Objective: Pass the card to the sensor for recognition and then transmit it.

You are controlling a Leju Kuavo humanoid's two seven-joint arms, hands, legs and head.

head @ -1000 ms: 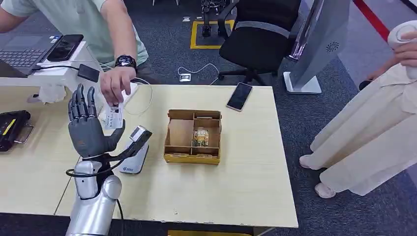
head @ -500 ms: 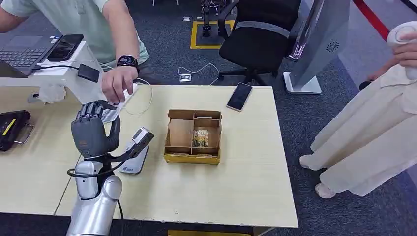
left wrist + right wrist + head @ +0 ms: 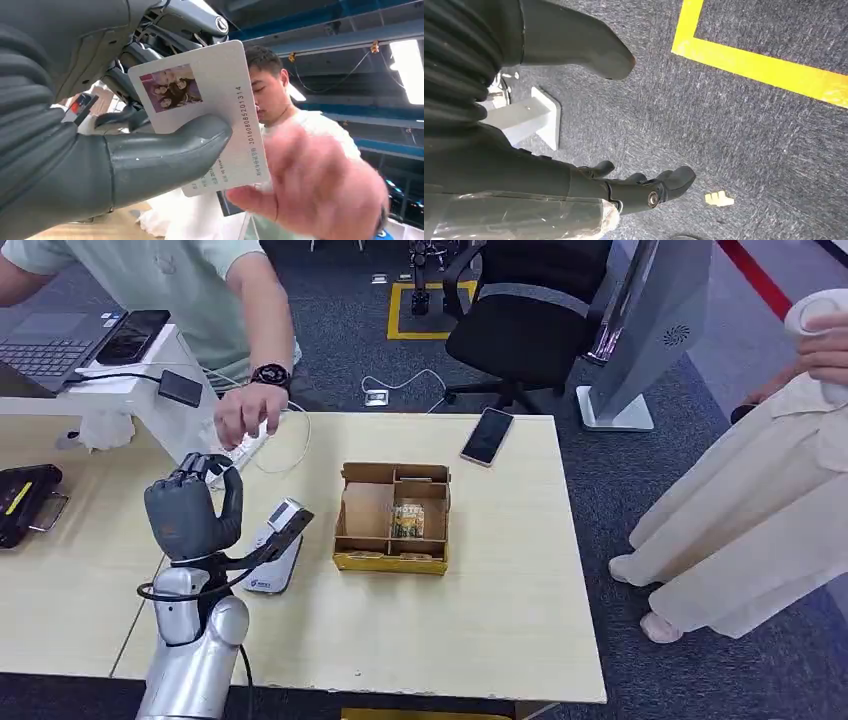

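Note:
My left hand [image 3: 188,510] is raised over the left part of the table with its fingers curled around a white ID card [image 3: 210,110] that carries a small photo and printed numbers. The thumb [image 3: 170,150] presses across the card's face. A person's hand [image 3: 248,410] is just beyond mine, drawn slightly back from the card [image 3: 222,472]. The white card sensor [image 3: 275,545] lies flat on the table right beside my wrist. My right hand [image 3: 634,187] hangs beside my body over grey carpet, fingers apart and holding nothing.
A yellow cardboard box [image 3: 392,518] with compartments sits mid-table. A black phone [image 3: 487,435] lies at the far edge. A laptop [image 3: 45,340] and a black device [image 3: 25,502] are at the left. An office chair [image 3: 525,310] and a second person [image 3: 770,490] stand to the right.
My left hand went from open and spread to closed around the card that the person held out. The person's hand has let go and pulled back.

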